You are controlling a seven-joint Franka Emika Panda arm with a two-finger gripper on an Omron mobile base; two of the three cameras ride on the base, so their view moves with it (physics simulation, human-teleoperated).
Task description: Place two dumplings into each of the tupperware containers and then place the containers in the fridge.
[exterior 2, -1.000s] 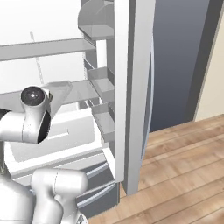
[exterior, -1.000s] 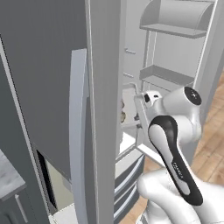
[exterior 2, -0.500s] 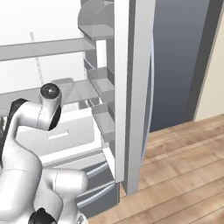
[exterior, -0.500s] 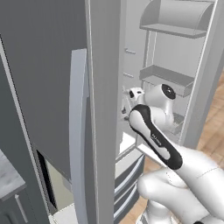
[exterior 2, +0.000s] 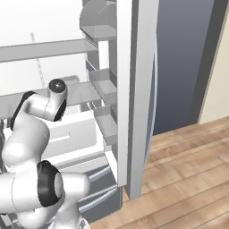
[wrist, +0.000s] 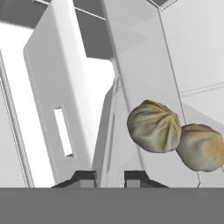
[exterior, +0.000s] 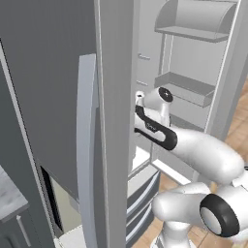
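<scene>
Room: a kitchen with a wooden floor (exterior 2: 188,165); the fridge (exterior: 53,97) stands open, dark-grey outside, white inside.
Fridge interior: grey shelves (exterior 2: 44,49) cross the white cavity, with a white drawer (exterior 2: 71,134) below them; door bins (exterior 2: 105,85) line the open door.
Counter: a corner of grey counter (exterior: 9,198) sits at 8 o'clock in the left base view, beside the fridge's outer wall.
Left base view: the white arm (exterior: 193,150) reaches from 4 o'clock past the door edge into the fridge; the long grey door handle (exterior: 87,145) runs down the near door.
Right base view: the arm (exterior 2: 31,129) bends up from 7 o'clock, its wrist level with the lower shelf, just above the drawer.
Hand view alone: two dumplings (wrist: 154,126), tan and pleated, touching each other at 3 o'clock, seen through the pale wall of a tupperware container (wrist: 131,57).
Hand: the hand (wrist: 110,176) shows two dark fingertips (wrist: 83,176) at 6 o'clock with a narrow gap between them; the translucent edge of the container runs down into that gap, but whether the fingers clamp it I cannot tell.
Task thing: the container with its two dumplings is inside the fridge, right in front of the hand.
</scene>
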